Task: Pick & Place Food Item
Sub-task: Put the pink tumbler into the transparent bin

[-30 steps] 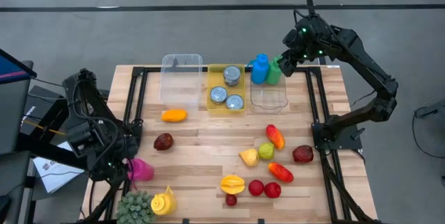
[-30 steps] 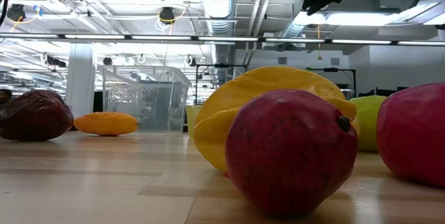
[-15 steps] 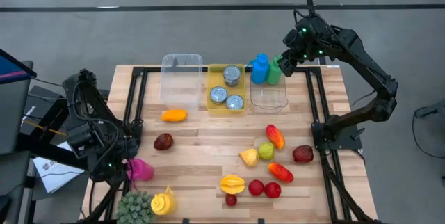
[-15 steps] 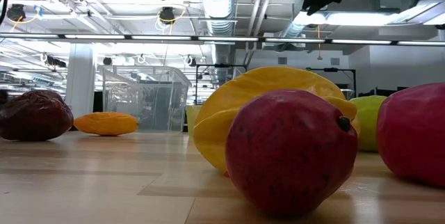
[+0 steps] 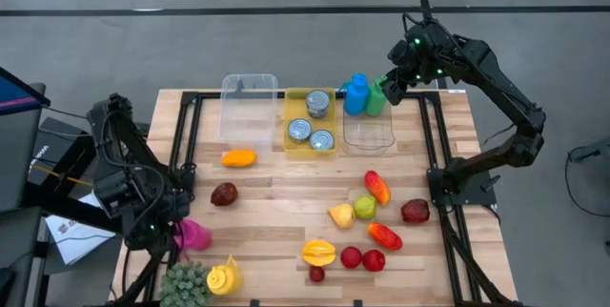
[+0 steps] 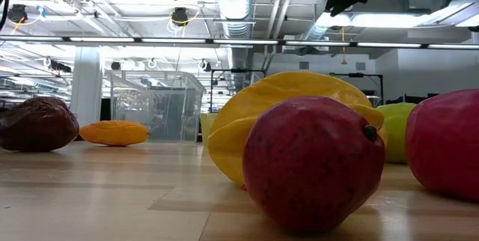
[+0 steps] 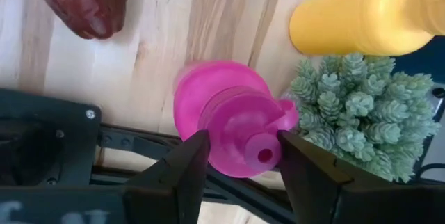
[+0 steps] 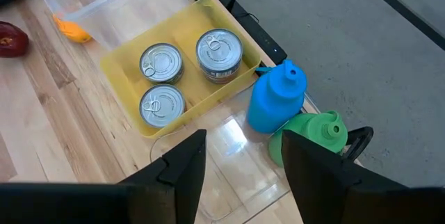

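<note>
The left tool (image 7: 236, 158) is closing around a pink bottle (image 7: 233, 130) standing on the desk (image 7: 160, 50). The right tool (image 8: 240, 161) hangs open, empty, above a green bottle (image 8: 313, 133).

On your pale wooden slatted table (image 5: 276, 202), a tall clear plastic bin (image 5: 229, 121) stands at the far edge, left of centre. Just right of it is a shallow yellow plastic tray (image 5: 289, 121) with three silver tin cans (image 5: 318, 104) inside. Right of that tray lies a low clear plastic container (image 5: 368, 149). At its far side stand a blue plastic bottle (image 5: 355, 94) and a green plastic bottle (image 5: 376, 97), touching. At the near left corner, a yellow plastic bottle (image 5: 224, 276) stands beside a green artificial succulent (image 5: 186, 285).
</note>
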Controlling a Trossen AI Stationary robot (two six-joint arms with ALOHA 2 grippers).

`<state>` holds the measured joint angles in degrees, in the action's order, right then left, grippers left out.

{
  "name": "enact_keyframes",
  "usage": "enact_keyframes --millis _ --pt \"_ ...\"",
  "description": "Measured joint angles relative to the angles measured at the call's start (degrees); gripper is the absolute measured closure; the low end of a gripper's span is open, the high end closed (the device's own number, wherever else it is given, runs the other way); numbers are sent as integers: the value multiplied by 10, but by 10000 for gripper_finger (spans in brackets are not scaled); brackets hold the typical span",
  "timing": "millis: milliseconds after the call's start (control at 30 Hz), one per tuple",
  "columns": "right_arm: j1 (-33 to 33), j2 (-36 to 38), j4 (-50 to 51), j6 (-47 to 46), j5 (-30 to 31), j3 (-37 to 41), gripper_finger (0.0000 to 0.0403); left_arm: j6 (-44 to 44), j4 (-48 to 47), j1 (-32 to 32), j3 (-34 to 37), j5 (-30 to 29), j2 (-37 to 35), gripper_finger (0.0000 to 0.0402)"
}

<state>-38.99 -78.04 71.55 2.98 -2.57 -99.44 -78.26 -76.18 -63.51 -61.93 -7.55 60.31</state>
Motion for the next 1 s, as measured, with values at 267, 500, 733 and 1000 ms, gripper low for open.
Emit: enact_keyframes --millis 267,500,733,1000 --pt "-1 0 0 0 0 0 223 0 3 3 1 3 -4 279" --pt "-1 0 0 0 0 0 227 0 13 3 2 -19 -4 335" --pt "0 0 0 0 0 0 228 -2 23 14 3 -44 -4 345" --pt "0 0 0 0 0 0 228 28 32 73 4 -58 -13 347"
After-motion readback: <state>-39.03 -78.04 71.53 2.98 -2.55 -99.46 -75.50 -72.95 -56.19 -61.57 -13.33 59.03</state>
